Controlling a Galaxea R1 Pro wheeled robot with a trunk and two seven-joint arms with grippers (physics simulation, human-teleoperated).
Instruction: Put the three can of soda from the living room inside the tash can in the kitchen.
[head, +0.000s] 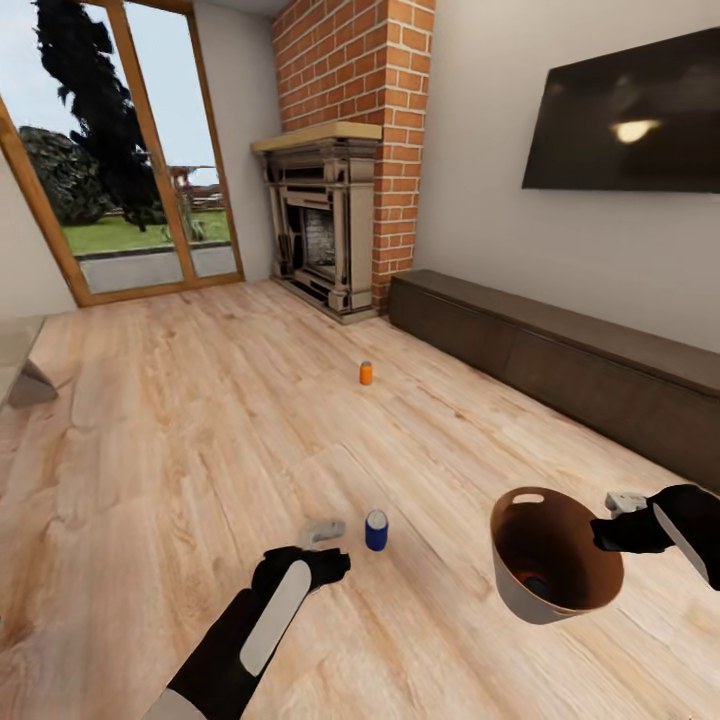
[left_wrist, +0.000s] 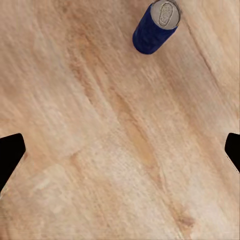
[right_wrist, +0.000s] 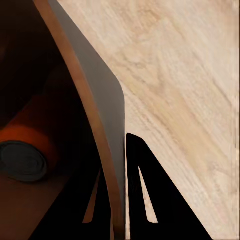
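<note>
The left end effector hung wide open beside the upright blue can on the floor; the right end effector pinched the bin rim, an orange can inside; another orange can stood farther off.

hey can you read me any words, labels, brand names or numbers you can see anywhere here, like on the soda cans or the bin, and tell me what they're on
None can be read.
Blue can: plain dark blue side and silver top, no lettering.
Orange can on the floor: too small to tell.
Orange can inside the trash can: too dark to tell.
Trash can: no label.
Wall screen: dark, only a light reflection.
</note>
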